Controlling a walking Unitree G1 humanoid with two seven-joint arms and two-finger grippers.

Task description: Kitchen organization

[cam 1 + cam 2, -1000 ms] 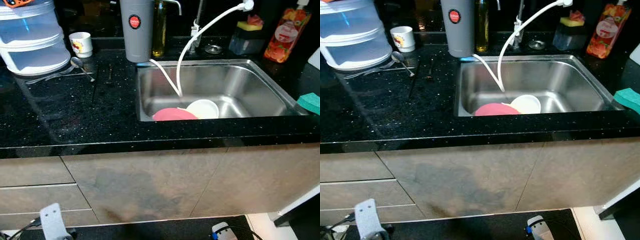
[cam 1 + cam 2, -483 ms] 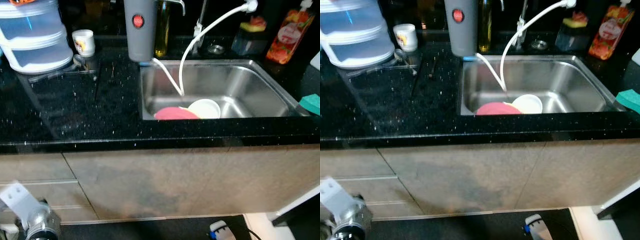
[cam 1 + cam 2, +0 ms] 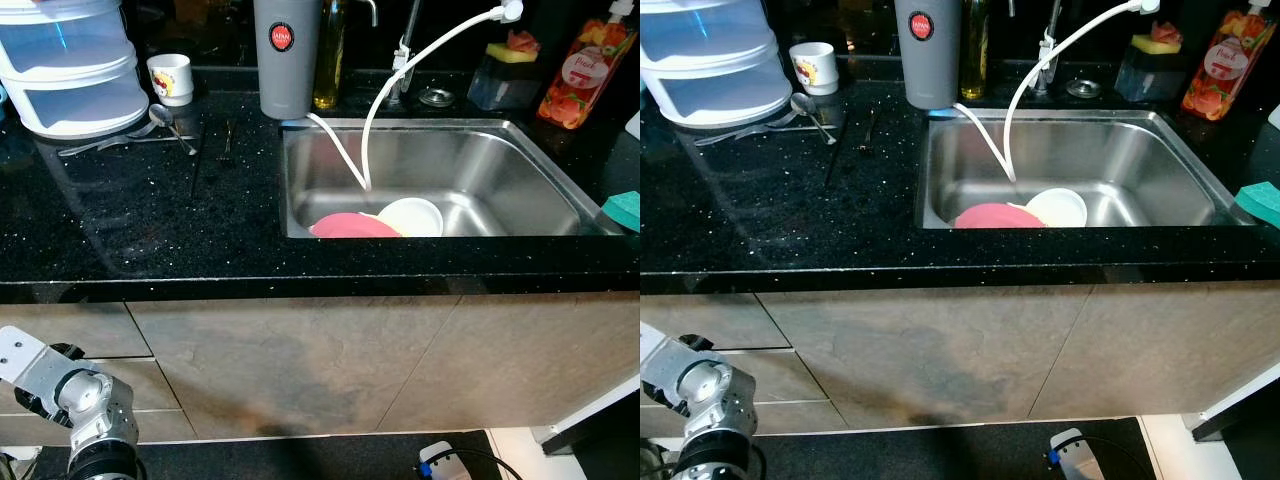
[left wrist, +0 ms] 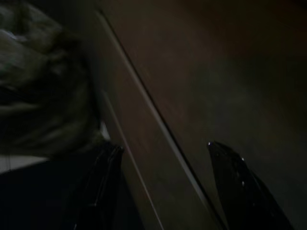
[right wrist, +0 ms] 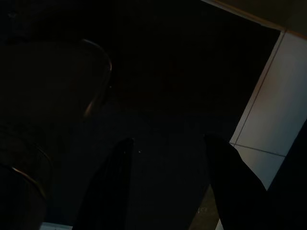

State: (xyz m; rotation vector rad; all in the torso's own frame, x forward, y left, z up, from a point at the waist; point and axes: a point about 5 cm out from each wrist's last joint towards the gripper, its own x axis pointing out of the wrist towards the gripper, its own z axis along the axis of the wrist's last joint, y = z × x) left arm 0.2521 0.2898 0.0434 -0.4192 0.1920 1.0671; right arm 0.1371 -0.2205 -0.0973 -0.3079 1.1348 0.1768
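A: Counter and basin?
B: Black worktop; steel sink set in it, holding a pink plate touching a white bowl, white hose hanging in.

A: Grippers?
B: Left gripper low before the cabinet front, fingers spread, empty. Right gripper hangs idle over dark floor, fingers likewise apart.

A: Smaller items?
B: Stacked containers, grey canister, cup, spoon.

Pink plate in the sink is half hidden by the counter edge, so we can't see its front. Stacked containers and green sponge get cut off by the frame, and both wrist views are v dark/blurry.
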